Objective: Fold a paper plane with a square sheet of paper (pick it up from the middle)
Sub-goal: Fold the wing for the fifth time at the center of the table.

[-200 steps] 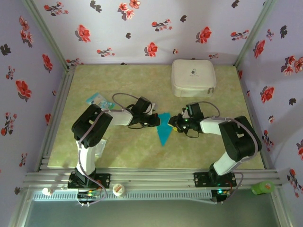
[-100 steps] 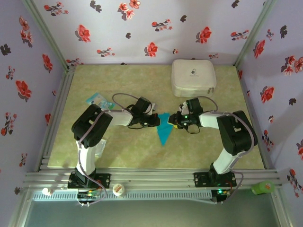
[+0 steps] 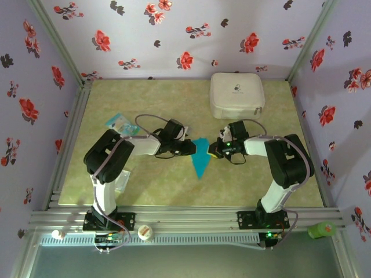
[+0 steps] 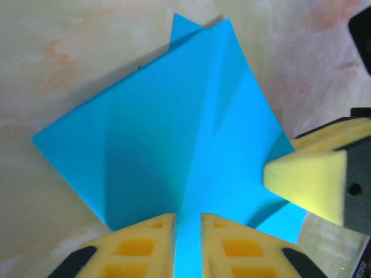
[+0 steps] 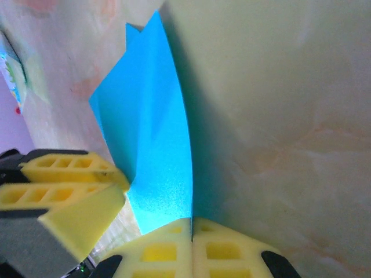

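Note:
The square sheet of paper [image 3: 200, 159] lies mid-table, folded into a teal pointed shape with its tip toward the arms. My left gripper [image 3: 191, 149] sits at its left side. In the left wrist view the creased paper [image 4: 174, 127] spreads out ahead, and the left gripper [image 4: 188, 217] has its jaws a narrow gap apart with blue paper showing in the gap. My right gripper [image 3: 212, 150] is at the right side. In the right wrist view the right gripper [image 5: 191, 220] is shut on the paper [image 5: 156, 145], whose raised right edge runs into the seam.
A white case [image 3: 236, 95] stands at the back right. A small pale-blue packet [image 3: 120, 123] lies at the left behind the left arm. Aluminium rails [image 3: 185, 219] edge the table, with a green object [image 3: 322, 230] at the near right corner.
My right gripper has moved in and closed on the paper's right edge. My left jaws, shut before, have parted slightly. The paper has hardly shifted.

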### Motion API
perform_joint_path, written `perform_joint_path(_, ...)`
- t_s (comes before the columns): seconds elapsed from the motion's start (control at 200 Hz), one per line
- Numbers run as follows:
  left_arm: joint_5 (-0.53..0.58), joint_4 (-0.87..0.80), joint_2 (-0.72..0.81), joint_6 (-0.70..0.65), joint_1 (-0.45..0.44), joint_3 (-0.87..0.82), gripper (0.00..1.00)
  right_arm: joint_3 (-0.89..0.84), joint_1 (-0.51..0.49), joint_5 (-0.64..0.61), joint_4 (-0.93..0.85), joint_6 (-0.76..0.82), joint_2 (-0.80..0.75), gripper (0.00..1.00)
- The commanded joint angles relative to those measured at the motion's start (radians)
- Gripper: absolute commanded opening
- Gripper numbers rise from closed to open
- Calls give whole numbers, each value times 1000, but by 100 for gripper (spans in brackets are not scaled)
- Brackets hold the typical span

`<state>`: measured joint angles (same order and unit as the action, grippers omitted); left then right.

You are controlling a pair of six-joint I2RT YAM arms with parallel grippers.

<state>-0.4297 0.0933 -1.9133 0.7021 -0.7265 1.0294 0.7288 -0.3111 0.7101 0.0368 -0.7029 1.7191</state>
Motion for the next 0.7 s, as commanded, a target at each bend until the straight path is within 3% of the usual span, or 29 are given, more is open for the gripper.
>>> perform_joint_path(0.0,32,-13,66,37,2,-8,20,-41,7,-29,85,-125,-38,4)
perform_joint_path(0.24,22,9,40,168,1,9,18,-151,3,-93,245,-303,-98,3)
perform_joint_path(0.695,-36,111,-39,247,-8,31,14,-201,-25,-139,306,-379,-113,5)
